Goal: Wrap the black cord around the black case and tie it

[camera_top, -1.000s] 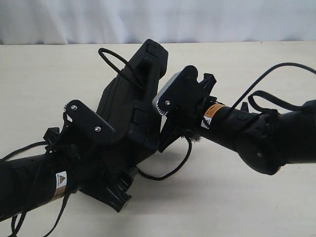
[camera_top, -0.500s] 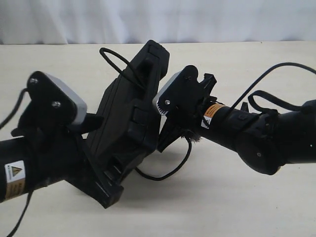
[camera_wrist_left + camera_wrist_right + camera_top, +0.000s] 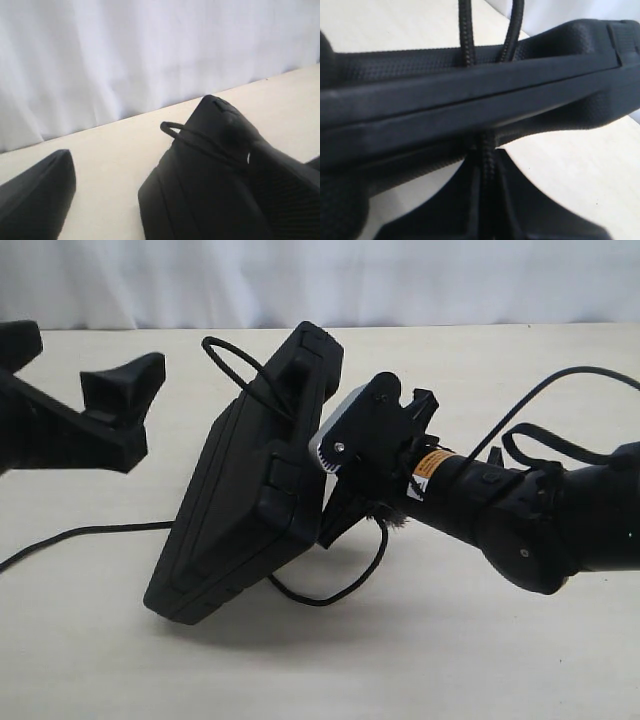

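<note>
The black case (image 3: pixel 245 495) stands tilted, its low end toward the table's front left and its handle end (image 3: pixel 312 350) raised. The black cord (image 3: pixel 228 368) loops out past the handle end, crosses the case, curves along the table under it (image 3: pixel 335 597) and trails off left (image 3: pixel 90 530). My right gripper (image 3: pixel 332 522) sits against the case's right edge, shut on the cord (image 3: pixel 487 160), with a frayed tuft (image 3: pixel 388 512) beside it. My left gripper (image 3: pixel 90 355) hangs open at the far left, apart from the case (image 3: pixel 210 185), holding nothing.
A white curtain (image 3: pixel 320 280) closes off the back of the beige table (image 3: pixel 480 660). The right arm's smooth wires (image 3: pixel 560 375) arch above its wrist. Bare tabletop lies between the left gripper and the case.
My left gripper has let go of the case's lower end and pulled back up and to the left. The case now leans without it, and the cord's trailing end shows. The right gripper has held still.
</note>
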